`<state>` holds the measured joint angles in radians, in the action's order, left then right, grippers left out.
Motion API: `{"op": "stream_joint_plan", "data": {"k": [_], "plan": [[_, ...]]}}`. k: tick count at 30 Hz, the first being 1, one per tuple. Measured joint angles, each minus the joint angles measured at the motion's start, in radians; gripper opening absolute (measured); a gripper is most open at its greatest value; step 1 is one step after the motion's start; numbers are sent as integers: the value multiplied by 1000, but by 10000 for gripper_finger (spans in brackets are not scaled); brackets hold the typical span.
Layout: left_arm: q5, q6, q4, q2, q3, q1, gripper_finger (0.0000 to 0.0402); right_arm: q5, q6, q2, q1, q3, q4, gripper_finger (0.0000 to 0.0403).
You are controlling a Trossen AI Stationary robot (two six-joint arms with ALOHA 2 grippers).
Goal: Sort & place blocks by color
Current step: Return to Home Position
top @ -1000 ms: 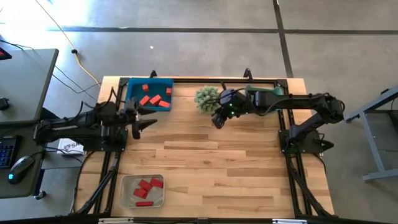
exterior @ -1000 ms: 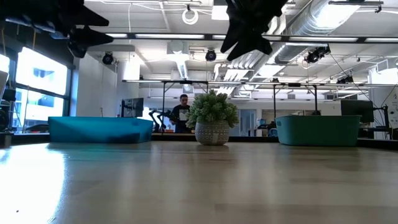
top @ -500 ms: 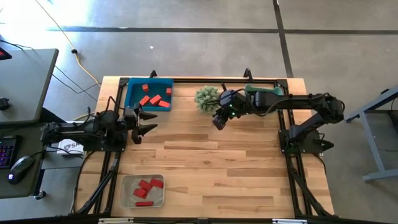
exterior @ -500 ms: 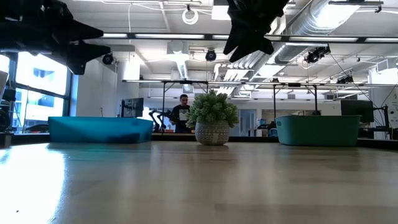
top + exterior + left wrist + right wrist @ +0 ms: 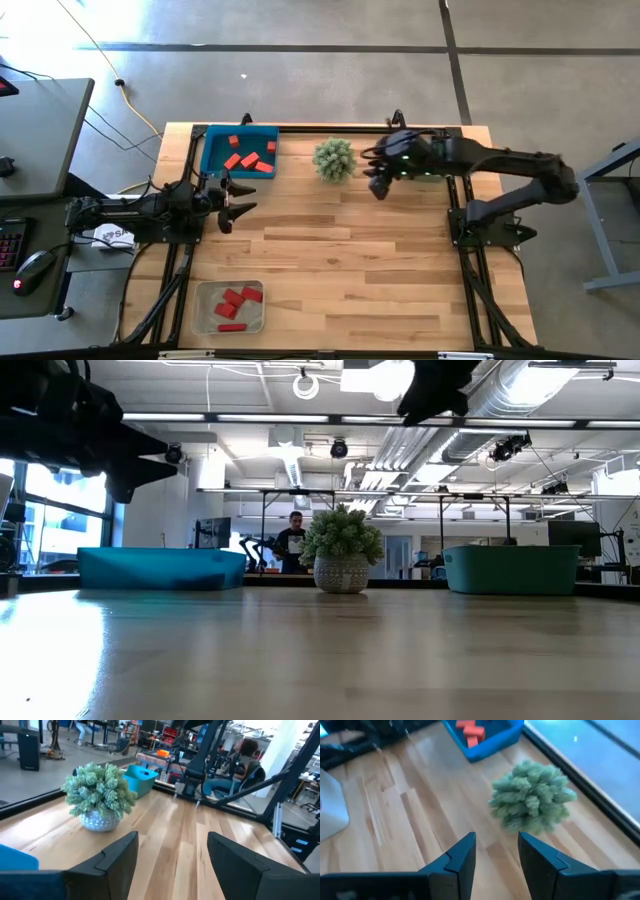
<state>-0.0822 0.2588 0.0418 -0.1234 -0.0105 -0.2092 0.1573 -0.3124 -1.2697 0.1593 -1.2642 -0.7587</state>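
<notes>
Wooden table [image 5: 340, 260], blue bin [image 5: 211, 150], white bin [image 5: 204, 296], potted plant [image 5: 334, 158], teal bin [image 5: 510, 572]

Overhead, table-level and two wrist views, all sharing the plant [image 5: 334, 159].

the table [image 5: 340, 260] is pale planked wood with a smooth satin sheen, the blue bin [image 5: 213, 150] looks smooth plastic, the plant's pot [image 5: 100, 822] rough and speckled.

far-left bin [image 5: 210, 150]: blocks [image 5: 250, 160] inside | plant [image 5: 334, 158]: far centre, right of it | far-right bin [image 5: 510, 568]: right of plant | near-left bin [image 5: 205, 295]: blocks inside | all on table [image 5: 350, 260]
</notes>
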Motion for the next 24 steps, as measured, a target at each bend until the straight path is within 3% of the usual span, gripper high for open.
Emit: {"op": "stream_joint_plan", "data": {"k": [8,16,24], "plan": [[-44,8,-15,-5,0,-2,225,7,-1,334,0,323,215,134],[-45,-181,-14,-9,0,-2,225,-19,-22,658,-2,630,404,134],[-44,-164,-14,-9,0,-2,225,-15,-47,922,-3,916,560,134]]}}
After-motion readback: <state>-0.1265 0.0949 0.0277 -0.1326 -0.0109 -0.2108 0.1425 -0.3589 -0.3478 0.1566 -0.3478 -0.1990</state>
